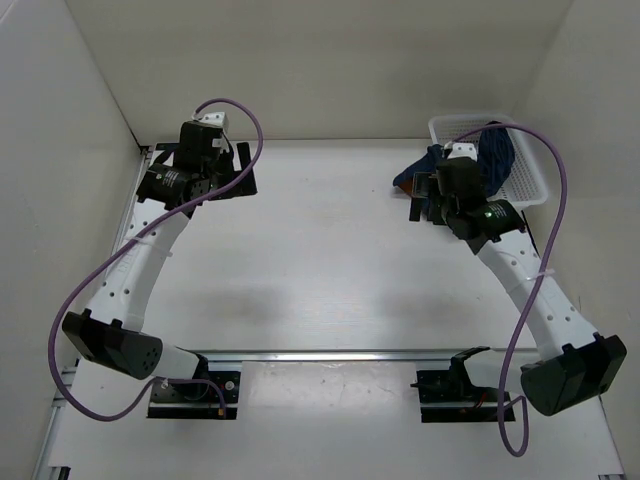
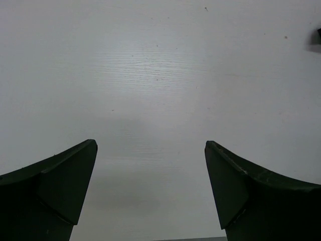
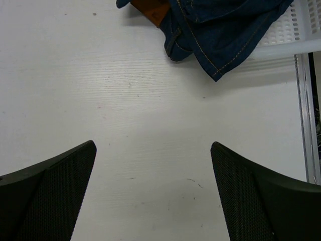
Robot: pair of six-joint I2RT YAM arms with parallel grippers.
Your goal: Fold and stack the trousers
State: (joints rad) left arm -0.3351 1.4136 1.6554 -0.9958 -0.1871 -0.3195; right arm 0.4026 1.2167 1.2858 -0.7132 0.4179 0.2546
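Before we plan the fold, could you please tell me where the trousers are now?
The trousers lie at the far right of the top view, spilling from the white basket onto the table.

1. The left arm (image 1: 150, 250) and right arm (image 1: 525, 285) have white link shells dotted with small holes, joined by bulky black joint housings.
2. A purple cable (image 1: 51, 350) runs along each arm.
3. Black base plates (image 1: 195, 395) carry the arms.
4. The left gripper (image 2: 150, 160) has smooth dark fingers.
5. The right gripper (image 3: 153, 160) has dark, fine-meshed fingers.
6. A green light (image 1: 490, 212) glows on the right arm.
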